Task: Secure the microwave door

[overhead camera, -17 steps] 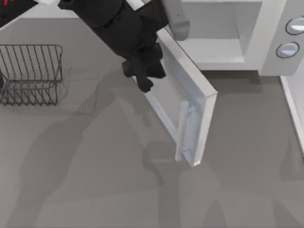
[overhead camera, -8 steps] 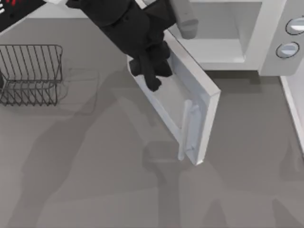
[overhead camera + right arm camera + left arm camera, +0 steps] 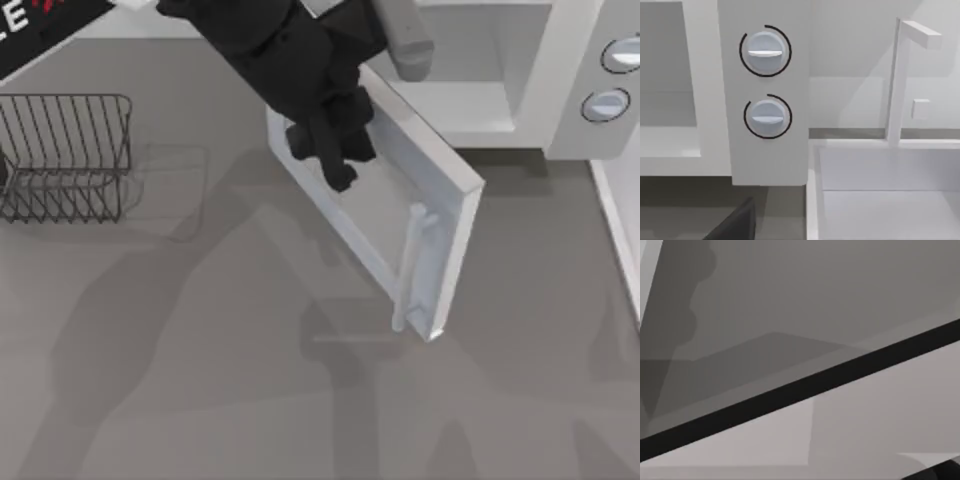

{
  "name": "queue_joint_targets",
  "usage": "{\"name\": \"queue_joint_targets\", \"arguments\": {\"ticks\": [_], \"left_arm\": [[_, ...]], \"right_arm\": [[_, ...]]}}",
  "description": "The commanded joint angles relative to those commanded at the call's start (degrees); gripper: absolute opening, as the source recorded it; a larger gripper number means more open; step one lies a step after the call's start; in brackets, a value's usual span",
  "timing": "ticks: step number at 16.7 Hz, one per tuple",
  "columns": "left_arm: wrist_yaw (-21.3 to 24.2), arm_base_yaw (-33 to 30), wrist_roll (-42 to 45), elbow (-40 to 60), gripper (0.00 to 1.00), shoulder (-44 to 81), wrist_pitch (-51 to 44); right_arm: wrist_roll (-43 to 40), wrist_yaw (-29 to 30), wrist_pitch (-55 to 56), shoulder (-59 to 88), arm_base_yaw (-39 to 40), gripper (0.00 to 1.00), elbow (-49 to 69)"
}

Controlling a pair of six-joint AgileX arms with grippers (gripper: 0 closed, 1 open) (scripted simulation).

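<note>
The microwave (image 3: 572, 118) stands at the back right, its pale cavity (image 3: 470, 60) open; its two round grey knobs (image 3: 765, 52) face the right wrist camera. The microwave door (image 3: 385, 205) swings out toward the table's middle, hinged at the back, and its light-grey bar handle (image 3: 412, 265) is near the free end. My left gripper (image 3: 338, 170), black, rests against the door's outer face near the hinge side, well short of the handle. In the left wrist view, flat grey surfaces crossed by a black band (image 3: 800, 390) sit very close.
A dark wire rack (image 3: 65, 155) stands at the left edge of the table. A white box-like unit (image 3: 880, 190) with an upright white post (image 3: 895, 85) sits right of the microwave. Bare grey tabletop (image 3: 200, 380) spreads across the front.
My left gripper has moved right, pressing on the door. The door's free end and handle have swung rightward, closer to the microwave front.
</note>
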Motion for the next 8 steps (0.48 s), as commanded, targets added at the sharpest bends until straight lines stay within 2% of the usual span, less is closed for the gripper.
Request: {"name": "queue_joint_targets", "arguments": {"ticks": [8], "left_arm": [[-0.9,-2.3,-2.3,3.2,0.00,2.4,0.0]], "right_arm": [[0.0,0.0,0.0,0.0,0.0,1.00,0.0]]}}
